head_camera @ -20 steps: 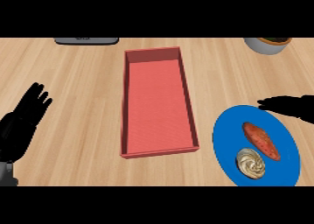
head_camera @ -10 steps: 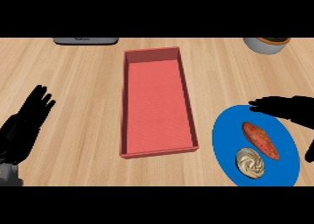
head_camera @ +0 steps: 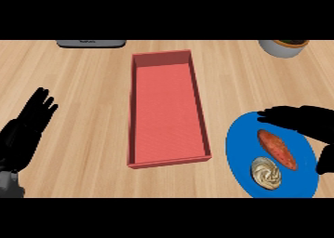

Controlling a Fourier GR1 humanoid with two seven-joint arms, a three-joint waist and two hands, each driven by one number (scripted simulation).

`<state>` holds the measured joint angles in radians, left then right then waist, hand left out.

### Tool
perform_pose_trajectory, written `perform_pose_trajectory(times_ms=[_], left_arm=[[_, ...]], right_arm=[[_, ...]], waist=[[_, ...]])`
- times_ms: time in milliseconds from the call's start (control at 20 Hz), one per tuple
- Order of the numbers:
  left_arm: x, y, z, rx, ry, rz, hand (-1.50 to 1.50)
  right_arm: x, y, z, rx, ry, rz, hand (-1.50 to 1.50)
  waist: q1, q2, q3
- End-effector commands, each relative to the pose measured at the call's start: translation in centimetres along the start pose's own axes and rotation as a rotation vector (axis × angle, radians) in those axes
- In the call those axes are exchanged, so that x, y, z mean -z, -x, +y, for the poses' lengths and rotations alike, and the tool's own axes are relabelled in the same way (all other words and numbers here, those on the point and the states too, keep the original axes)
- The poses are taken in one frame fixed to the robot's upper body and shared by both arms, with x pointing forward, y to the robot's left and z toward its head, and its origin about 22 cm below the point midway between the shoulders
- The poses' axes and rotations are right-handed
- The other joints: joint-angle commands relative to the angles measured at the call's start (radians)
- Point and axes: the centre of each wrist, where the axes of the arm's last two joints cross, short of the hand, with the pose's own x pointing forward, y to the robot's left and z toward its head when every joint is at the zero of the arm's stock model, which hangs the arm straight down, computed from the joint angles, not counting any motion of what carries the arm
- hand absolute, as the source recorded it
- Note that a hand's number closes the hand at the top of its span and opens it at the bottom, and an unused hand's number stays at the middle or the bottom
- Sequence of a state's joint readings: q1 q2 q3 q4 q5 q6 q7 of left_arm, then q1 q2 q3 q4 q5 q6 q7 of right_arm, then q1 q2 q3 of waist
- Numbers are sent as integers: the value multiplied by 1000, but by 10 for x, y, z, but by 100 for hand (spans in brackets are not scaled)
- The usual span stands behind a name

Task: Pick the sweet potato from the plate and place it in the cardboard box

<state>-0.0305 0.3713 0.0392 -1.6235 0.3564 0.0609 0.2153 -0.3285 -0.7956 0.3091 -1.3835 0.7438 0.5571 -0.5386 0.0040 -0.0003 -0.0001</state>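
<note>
Status: the pick has not begun. The reddish-orange, tapered sweet potato [head_camera: 277,148] lies on the round blue plate [head_camera: 241,153], towards its upper middle, with a pale swirled pastry [head_camera: 267,172] just below it on the same plate. Nothing has hold of it.

The right hand [head_camera: 313,123] is over the plate's upper right part, fingers [head_camera: 279,115] extended towards the left just above the sweet potato's top end, thumb [head_camera: 329,159] hanging apart at the plate's right edge. The hand is spread wide and holds nothing; whether any fingertip touches the vegetable cannot be told from this view.

The left hand [head_camera: 22,135] shows at the lower left edge, fingers straight and pointing up, resting, with nothing in it.

The long red, open-topped rectangular box [head_camera: 168,160] stands on the light wooden counter [head_camera: 87,83] to the left of the plate, near it but apart. Its floor shows nothing inside.

Remaining, in my judgement: closing round the sweet potato, lifting it, carrying it left over the box wall, and releasing it. Practically the whole task is outstanding.
</note>
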Motion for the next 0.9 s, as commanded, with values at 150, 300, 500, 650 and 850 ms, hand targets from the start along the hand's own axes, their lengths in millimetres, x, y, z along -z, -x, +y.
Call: perform_pose_trajectory(times_ms=[150, 300, 500, 650, 850], left_arm=[[11, 3, 0, -3, 0, 4, 0], [9, 5, -11, -1, 11, 1, 0], [-3, 6, 3, 5, -7, -12, 0], [11, -6, 4, 6, -4, 17, 0], [6, -2, 8, -5, -2, -7, 0]], right_arm=[[21, 10, 13, 13, -38, 28, -150], [14, -2, 3, -14, -60, 20, -150], [10, 0, 21, -18, -89, 19, -150], [14, 4, 11, -41, -86, 32, -150], [23, 1, 20, -37, -105, 45, -150]], waist=[[1, 1, 0], [-2, 0, 0], [0, 0, 0], [-2, 0, 0], [-2, 0, 0]])
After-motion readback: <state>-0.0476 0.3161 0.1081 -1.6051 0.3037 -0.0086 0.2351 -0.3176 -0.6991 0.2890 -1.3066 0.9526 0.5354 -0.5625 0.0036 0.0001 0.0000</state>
